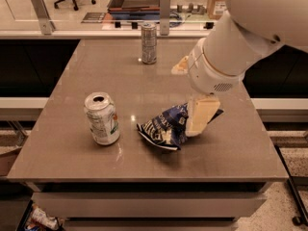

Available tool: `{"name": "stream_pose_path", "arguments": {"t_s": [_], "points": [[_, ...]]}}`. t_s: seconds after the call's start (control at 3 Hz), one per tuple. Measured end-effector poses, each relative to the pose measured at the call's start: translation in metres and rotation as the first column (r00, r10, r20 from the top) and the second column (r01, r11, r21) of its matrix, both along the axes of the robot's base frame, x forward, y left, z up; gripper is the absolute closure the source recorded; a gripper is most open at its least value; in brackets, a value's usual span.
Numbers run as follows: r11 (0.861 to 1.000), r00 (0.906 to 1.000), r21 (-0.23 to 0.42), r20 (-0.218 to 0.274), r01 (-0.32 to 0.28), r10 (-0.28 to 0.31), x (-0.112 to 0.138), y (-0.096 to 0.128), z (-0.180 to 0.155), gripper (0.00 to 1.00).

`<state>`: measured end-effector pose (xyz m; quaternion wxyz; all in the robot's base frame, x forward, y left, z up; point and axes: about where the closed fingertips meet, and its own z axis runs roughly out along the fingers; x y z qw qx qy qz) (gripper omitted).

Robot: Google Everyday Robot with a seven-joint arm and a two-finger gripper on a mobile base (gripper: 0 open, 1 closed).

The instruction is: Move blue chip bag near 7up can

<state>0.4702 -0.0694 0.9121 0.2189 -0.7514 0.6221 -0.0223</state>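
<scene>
The blue chip bag (pixel 164 129), crumpled dark blue foil with white lettering, lies on the brown table (pixel 72 81), just right of centre near the front. My gripper (pixel 196 123) comes down from the upper right on a white arm and is open at the bag's right end. Its lower cream finger covers that end. The 7up can (pixel 102 118), white-silver with green markings and an open top, stands upright to the left of the bag, with a small gap between them.
A taller slim silver-grey can (pixel 148 43) stands upright at the back middle of the table. Behind the table runs a rail with posts (pixel 165 12). The table's front edge is close below the bag and can.
</scene>
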Motion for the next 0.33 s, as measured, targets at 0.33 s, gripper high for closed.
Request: {"name": "stream_pose_path", "arguments": {"t_s": [0.33], "points": [[1.000, 1.0000, 0.000, 0.000, 0.000, 0.000, 0.0000, 0.0000, 0.0000, 0.00]]}}
